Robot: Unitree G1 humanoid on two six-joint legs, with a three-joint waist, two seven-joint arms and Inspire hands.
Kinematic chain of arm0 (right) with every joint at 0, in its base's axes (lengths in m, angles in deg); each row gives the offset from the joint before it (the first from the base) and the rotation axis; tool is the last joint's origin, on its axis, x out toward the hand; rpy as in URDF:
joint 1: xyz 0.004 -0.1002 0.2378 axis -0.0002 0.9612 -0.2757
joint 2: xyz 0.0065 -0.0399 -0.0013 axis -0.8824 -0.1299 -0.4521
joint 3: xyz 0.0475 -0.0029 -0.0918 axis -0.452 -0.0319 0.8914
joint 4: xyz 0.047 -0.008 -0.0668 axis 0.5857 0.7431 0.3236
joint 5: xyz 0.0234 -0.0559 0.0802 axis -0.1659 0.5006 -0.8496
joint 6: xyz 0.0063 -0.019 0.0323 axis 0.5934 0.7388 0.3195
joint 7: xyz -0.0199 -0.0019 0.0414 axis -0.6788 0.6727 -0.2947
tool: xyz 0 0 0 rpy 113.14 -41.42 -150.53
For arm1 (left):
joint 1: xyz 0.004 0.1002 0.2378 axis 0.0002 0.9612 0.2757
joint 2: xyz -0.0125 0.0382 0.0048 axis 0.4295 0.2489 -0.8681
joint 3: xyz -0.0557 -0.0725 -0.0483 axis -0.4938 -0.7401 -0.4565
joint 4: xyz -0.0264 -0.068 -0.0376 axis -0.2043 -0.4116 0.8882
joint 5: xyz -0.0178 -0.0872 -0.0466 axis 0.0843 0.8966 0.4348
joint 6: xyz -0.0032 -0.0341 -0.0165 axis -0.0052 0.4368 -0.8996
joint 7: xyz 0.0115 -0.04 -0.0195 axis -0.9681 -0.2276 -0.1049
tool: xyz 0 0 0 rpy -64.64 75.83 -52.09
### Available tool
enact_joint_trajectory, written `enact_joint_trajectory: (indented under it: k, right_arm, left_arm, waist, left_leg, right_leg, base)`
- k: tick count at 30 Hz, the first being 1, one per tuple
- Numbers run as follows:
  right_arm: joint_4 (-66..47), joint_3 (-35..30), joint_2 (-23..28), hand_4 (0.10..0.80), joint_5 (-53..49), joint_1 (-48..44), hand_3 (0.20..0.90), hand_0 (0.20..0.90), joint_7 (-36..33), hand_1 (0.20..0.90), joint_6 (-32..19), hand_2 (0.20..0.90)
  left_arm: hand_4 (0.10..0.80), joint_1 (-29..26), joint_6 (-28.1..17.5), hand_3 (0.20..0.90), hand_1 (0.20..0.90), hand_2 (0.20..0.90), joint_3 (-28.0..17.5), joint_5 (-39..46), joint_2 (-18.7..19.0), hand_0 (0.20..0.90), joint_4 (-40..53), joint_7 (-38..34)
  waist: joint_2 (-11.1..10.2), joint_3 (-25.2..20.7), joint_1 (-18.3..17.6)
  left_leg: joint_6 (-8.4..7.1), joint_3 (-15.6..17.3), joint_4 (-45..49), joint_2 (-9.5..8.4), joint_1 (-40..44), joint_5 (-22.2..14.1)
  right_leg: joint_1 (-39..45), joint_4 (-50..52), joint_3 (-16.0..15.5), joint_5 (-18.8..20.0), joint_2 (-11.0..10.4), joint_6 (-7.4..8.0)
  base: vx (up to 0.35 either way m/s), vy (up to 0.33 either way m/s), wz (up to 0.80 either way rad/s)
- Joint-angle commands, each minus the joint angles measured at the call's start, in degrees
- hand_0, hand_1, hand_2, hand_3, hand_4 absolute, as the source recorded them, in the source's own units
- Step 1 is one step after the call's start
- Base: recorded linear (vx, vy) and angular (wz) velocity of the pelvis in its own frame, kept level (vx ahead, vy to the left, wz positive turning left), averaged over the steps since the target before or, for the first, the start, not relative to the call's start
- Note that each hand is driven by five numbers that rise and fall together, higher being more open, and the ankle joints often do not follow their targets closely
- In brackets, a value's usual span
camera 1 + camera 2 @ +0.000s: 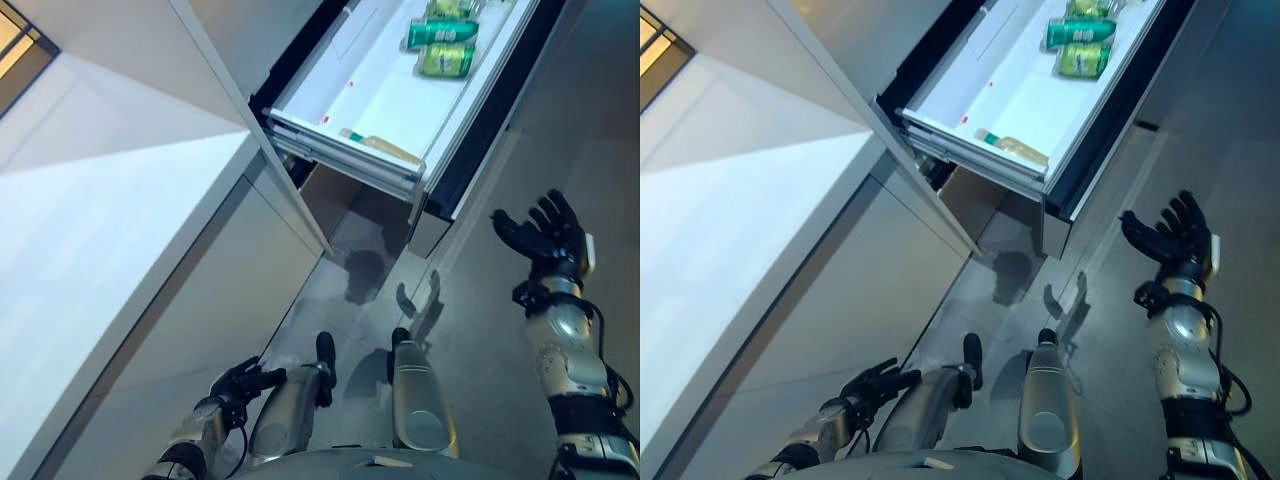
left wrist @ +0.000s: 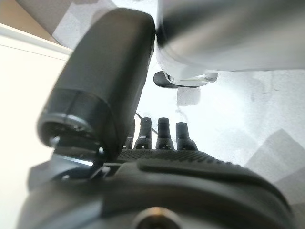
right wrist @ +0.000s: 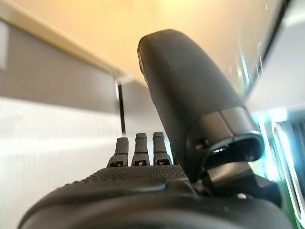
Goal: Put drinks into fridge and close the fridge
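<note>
Reaching up beside the open fridge drawer [image 1: 400, 100], right hand [image 1: 548, 238] spread empty; left hand [image 1: 235, 385] low, relaxed.

You are seeing the open fridge drawer [image 1: 400, 100] jutting out over bare floor [image 1: 480, 350]; cans [image 1: 445, 45] are seemingly crowding only its far end.

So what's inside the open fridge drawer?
The fridge drawer holds green drink cans lying at its far end and a pale yellow bottle near its front edge. Anything beyond the top of the view can't be seen.
</note>
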Motion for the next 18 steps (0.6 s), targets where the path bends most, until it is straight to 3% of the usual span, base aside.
enact_joint_trajectory:
  k: [1,7,18]
  right_arm:
    - [-4.3,2.2,2.2,0.8,3.0,-6.6,0.9,0.9,2.8,0.9,-1.7,0.9]
    - [-1.9,7.9,0.0,0.8,5.5,-11.8,0.9,0.9,5.7,0.9,1.4,0.9]
    - [3.1,23.6,-4.9,0.8,13.0,-30.0,0.9,0.9,9.0,0.9,12.7,0.9]
  left_arm:
    - [0.8,3.9,0.5,0.9,0.9,0.9,2.0,-0.8,2.0,0.9,1.0,-1.8]
    - [0.8,3.2,2.8,0.9,0.9,0.9,3.4,-1.5,0.6,0.9,1.0,-3.0]
    - [0.8,1.1,7.1,0.9,0.9,0.9,7.8,-0.7,-1.3,0.9,-0.4,-2.4]
  waist:
    - [-1.4,-1.9,1.4]
    - [-0.6,-2.3,2.4]
    - [2.8,-3.3,4.7]
  left_leg:
    - [5.56,3.0,9.8,-2.75,-2.4,-7.1]
    - [5.49,3.0,11.3,-2.5,-1.7,-7.5]
    - [4.35,2.2,8.4,-3.38,1.6,-4.5]
  right_leg:
    - [0.2,3.4,-2.6,-0.6,2.9,-5.2]
    - [1.4,4.4,-2.9,-1.0,2.2,-5.73]
    - [4.2,2.9,-2.5,0.1,1.1,-5.87]
  base:
    - [0.007,-0.024,0.04]
    - [0.067,0.01,0.03]
    - [0.096,0.069,-0.04]
